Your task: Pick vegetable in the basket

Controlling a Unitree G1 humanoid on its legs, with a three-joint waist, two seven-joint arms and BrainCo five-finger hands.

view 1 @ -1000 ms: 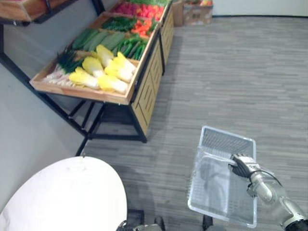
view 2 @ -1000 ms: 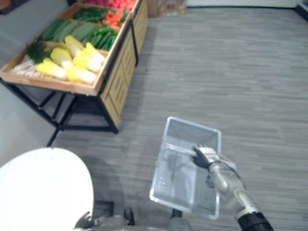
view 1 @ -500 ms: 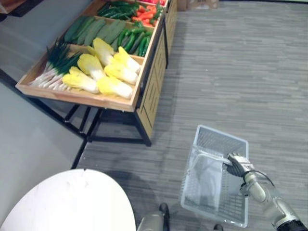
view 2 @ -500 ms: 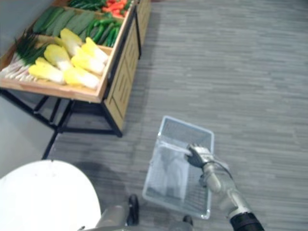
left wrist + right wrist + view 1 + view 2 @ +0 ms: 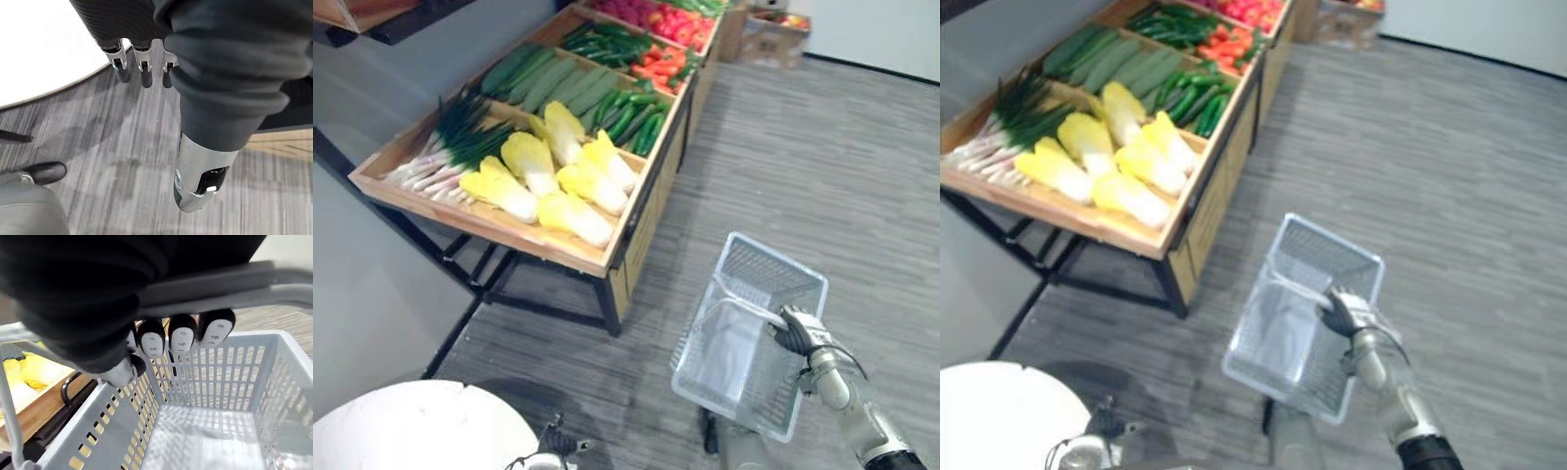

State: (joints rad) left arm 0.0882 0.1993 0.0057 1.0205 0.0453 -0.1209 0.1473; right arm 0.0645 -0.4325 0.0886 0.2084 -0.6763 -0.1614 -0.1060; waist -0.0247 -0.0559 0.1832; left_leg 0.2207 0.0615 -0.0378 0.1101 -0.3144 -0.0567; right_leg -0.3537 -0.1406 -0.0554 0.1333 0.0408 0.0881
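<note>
You are looking down on a grey plank floor that is taking up most of the scene. A long wooden stand on black legs is running along the robot's left side, and a round white table is sitting near the robot's left, well apart from the stand.

The pale plastic basket is hanging over the floor just beside the near corner of the stand. The right hand is carrying it by the handle. In the right wrist view its fingers are curling round that grey bar, gripping it firmly.

The vegetables are all lying on the stand, none of them in the basket:
- yellow cabbages are filling the nearest tray
- spring onions are lying beside them
- long green cucumbers are lying in the tray behind
- carrots are piling up farther back

The left hand is hanging above the floor next to the table's edge – fingers relaxed, thumb apart, holding nothing.
</note>
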